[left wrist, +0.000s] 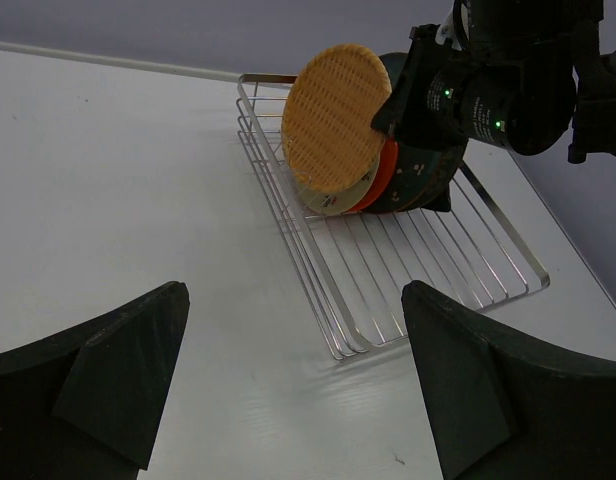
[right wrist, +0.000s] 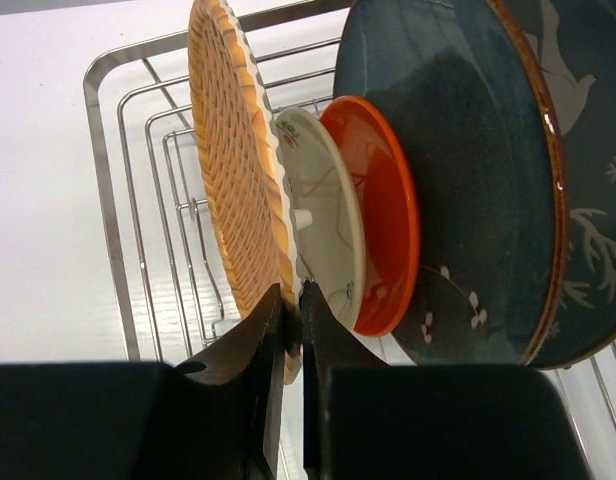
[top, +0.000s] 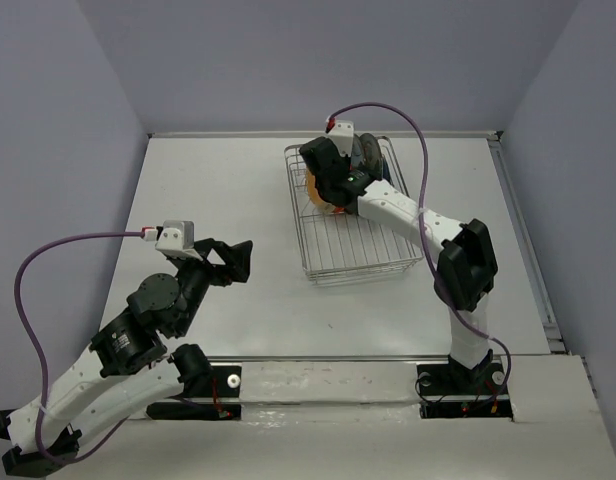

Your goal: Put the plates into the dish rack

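Note:
The dish rack (top: 360,268) (left wrist: 318,290) stands at the back middle of the table. Several plates stand on edge in it, side by side. In the right wrist view they read, left to right: tan woven-look plate (right wrist: 228,170), cream plate (right wrist: 328,215), small orange plate (right wrist: 386,215), teal round plate (right wrist: 458,170), grey plate with white animal motif (right wrist: 588,150). My right gripper (right wrist: 293,300) (top: 328,185) is shut on the tan plate's (left wrist: 333,118) rim. My left gripper (top: 238,262) (left wrist: 293,380) hangs open over bare table, left of the rack, holding nothing.
Grey walls close the table at the back and both sides. The near half of the rack's wire floor (left wrist: 418,270) holds no plates. The right arm (top: 458,260) reaches across the rack's right side.

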